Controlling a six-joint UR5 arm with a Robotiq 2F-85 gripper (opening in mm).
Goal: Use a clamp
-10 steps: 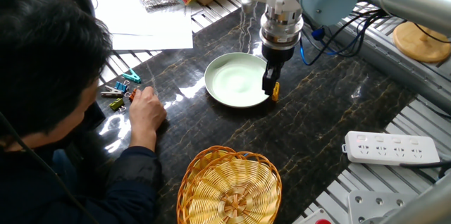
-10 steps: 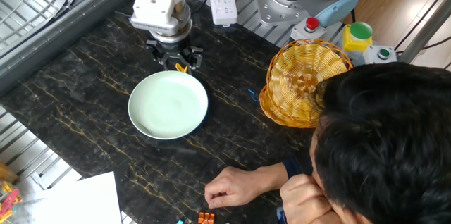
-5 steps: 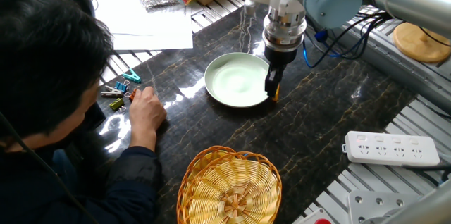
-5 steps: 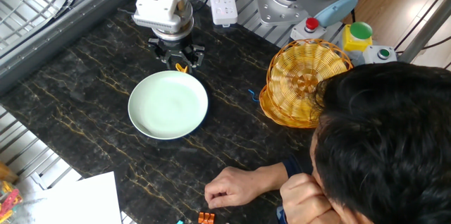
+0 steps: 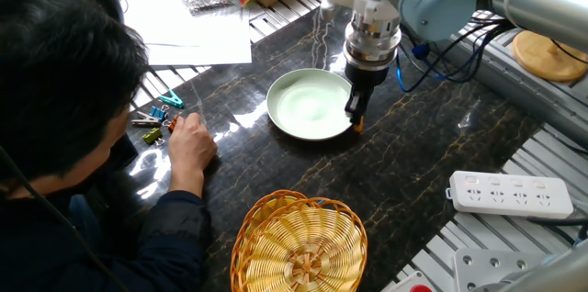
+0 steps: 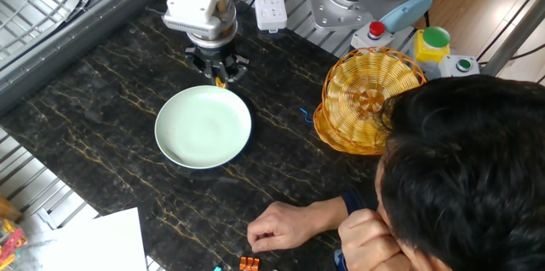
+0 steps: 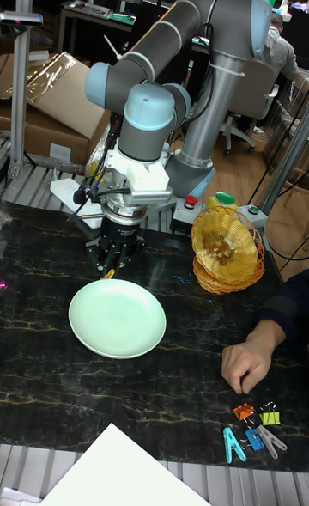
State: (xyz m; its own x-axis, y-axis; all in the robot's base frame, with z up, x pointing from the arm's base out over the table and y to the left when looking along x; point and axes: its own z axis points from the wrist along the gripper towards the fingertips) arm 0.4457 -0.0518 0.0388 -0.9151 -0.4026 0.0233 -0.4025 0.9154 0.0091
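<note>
The clamp is a tiny yellow-orange clip right at the rim of the pale green bowl, on the side toward the arm. My gripper points straight down over it, its fingers drawn together on the clamp. From the other fixed view the clamp peeks out between the dark fingers of the gripper, just behind the bowl. The tall fixed view shows the gripper low at the bowl's far left rim, with a speck of the clamp below it. Whether the clamp grips the rim I cannot tell.
A wicker basket stands near the front edge. A person's hand rests beside a cluster of small clips. A white power strip lies on the right, and sheets of paper lie at the back left.
The gripper's fingers, spread wide around the clamp a second ago, have drawn together onto it. The arm has edged slightly along the bowl's rim. The bowl has not moved.
</note>
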